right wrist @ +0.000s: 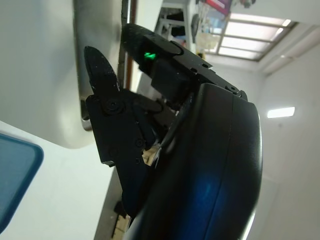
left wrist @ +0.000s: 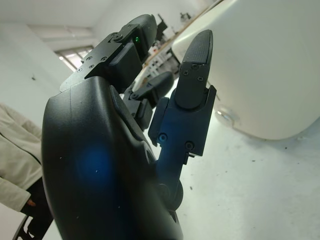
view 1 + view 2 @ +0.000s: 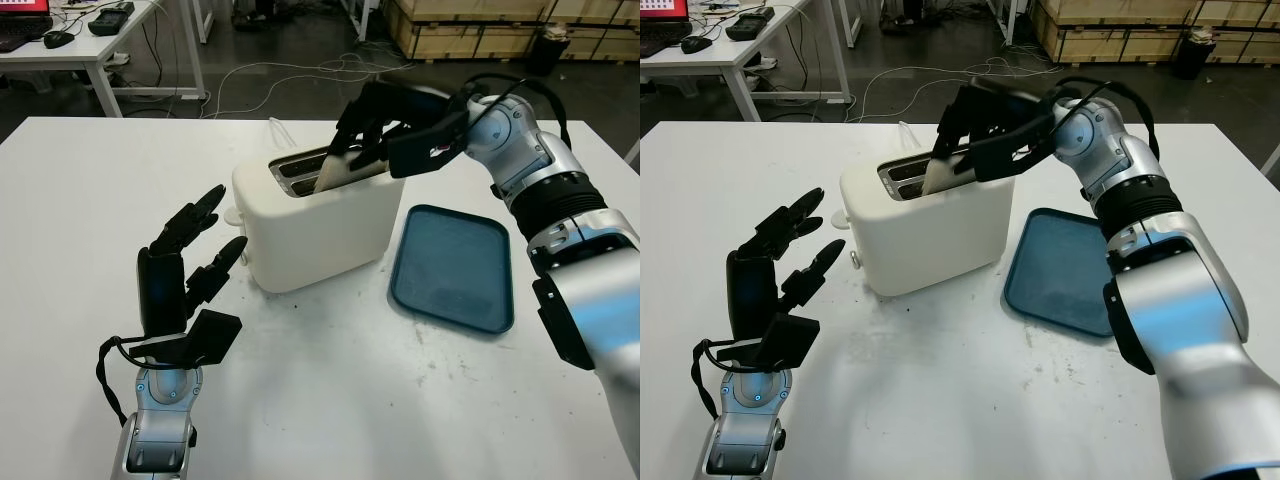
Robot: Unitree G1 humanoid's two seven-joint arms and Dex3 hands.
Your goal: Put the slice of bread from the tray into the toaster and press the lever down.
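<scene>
A cream toaster (image 3: 310,225) stands mid-table with two slots on top. My right hand (image 3: 375,125) hovers over it, shut on a slice of bread (image 3: 340,168) whose lower end dips into the nearer slot while it leans tilted. The blue tray (image 3: 455,268) lies bare to the right of the toaster. A small round lever knob (image 3: 232,213) sticks out of the toaster's left end. My left hand (image 3: 190,255) is open, raised upright just left of the toaster, near that knob and apart from it.
The white table (image 3: 330,400) has free room in front of the toaster. A white cord (image 3: 276,128) runs off behind it. Beyond the table are a desk with equipment (image 3: 80,30), floor cables and wooden crates (image 3: 480,25).
</scene>
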